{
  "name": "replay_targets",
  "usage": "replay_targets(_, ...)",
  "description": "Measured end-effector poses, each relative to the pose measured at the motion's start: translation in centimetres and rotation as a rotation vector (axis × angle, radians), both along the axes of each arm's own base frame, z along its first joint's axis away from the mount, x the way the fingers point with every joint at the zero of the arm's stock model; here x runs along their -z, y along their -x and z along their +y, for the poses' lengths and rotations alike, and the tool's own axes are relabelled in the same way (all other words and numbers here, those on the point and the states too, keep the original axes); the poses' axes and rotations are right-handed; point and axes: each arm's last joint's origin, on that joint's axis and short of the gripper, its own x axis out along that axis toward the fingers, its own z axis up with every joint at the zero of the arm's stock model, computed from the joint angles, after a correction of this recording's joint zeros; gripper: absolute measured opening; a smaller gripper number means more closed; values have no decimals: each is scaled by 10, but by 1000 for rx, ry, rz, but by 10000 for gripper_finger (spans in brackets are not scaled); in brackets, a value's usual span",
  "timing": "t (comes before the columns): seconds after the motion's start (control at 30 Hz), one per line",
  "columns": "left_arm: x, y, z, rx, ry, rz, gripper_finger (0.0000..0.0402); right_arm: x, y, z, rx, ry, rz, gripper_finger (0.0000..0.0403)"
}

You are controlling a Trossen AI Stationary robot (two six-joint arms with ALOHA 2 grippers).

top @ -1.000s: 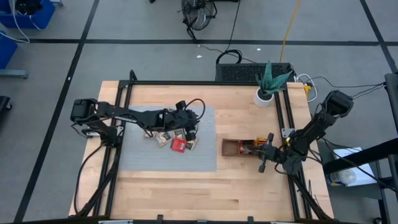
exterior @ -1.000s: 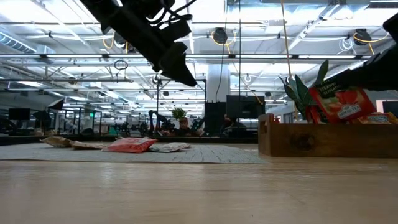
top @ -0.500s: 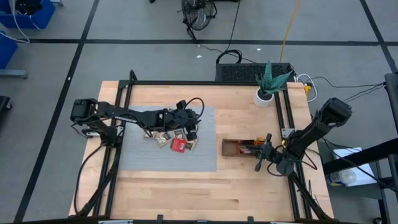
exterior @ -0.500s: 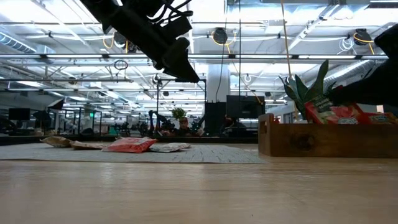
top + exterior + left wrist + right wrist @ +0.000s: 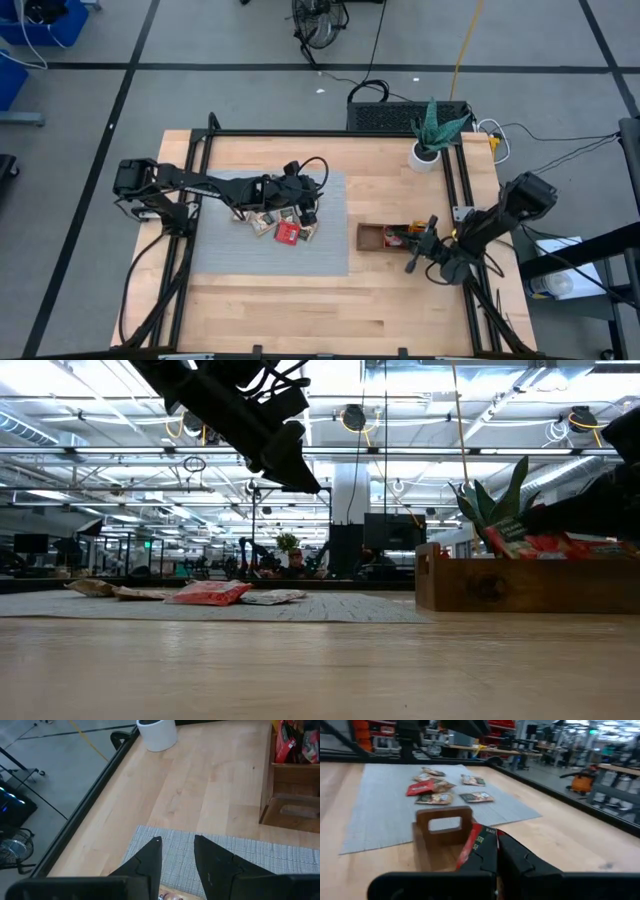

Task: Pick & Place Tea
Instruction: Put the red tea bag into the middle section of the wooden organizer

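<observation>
Several small tea sachets (image 5: 285, 225) lie flat on the grey mat (image 5: 240, 255); they also show in the low view (image 5: 210, 592) and the right wrist view (image 5: 432, 790). My left gripper (image 5: 300, 205) hangs open above them, its fingers (image 5: 150, 857) apart with only mat between. My right gripper (image 5: 412, 240) is shut on a red tea sachet (image 5: 477, 845) at the brown wooden tray (image 5: 375, 238). In the low view the sachet's top (image 5: 525, 540) shows just above the tray's rim (image 5: 500, 560). My right gripper pinches the red sachet by its rear part (image 5: 482, 855) between the two fingers. The fingers lie about level and come from the table's right side. The sachet stands on edge and sticks out past the fingertips over the tray. Whether it touches the tray's floor is hidden.
A white pot (image 5: 426, 156) with a green plant stands at the far right of the table. Black frame rails (image 5: 455, 200) run along both sides. Bare wood lies between the mat and the tray and along the near edge.
My right gripper has sunk toward the tray with the red sachet. The sachet stood well above the tray's rim a second ago; now only its top shows over the rim. My left gripper has kept still.
</observation>
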Motion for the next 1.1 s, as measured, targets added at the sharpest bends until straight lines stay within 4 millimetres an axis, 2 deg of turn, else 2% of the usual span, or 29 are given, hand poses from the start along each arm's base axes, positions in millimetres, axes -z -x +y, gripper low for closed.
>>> replay_targets(0.13, 0, 0, 0, 2, -4, -4, 118, 6, -3, 3, 39, 25, -1, 0)
replay_targets(0.3, -1, 0, 0, 2, -4, -5, 118, 5, -5, 5, -1, 42, 28, 8)
replay_targets(0.67, -1, 0, 0, 1, -2, -5, 118, -18, -7, 9, -39, 135, 32, 133)
replay_targets(0.8, -1, 0, 0, -6, 9, -11, 118, -31, -8, 10, -43, 152, 5, 159)
replay_targets(0.9, -1, 0, 0, -18, 29, -21, 118, -54, -9, 9, -42, 135, -70, 154)
replay_targets(0.97, -1, 0, 0, -34, 55, -34, 118, -70, -11, 11, -73, 151, -105, 134)
replay_targets(1.03, -1, 0, 0, -47, 74, -43, 118, -84, -16, 18, -128, 213, -97, 100)
replay_targets(1.1, -1, 0, 0, -48, 77, -45, 118, -92, -25, 27, -146, 306, -10, 52)
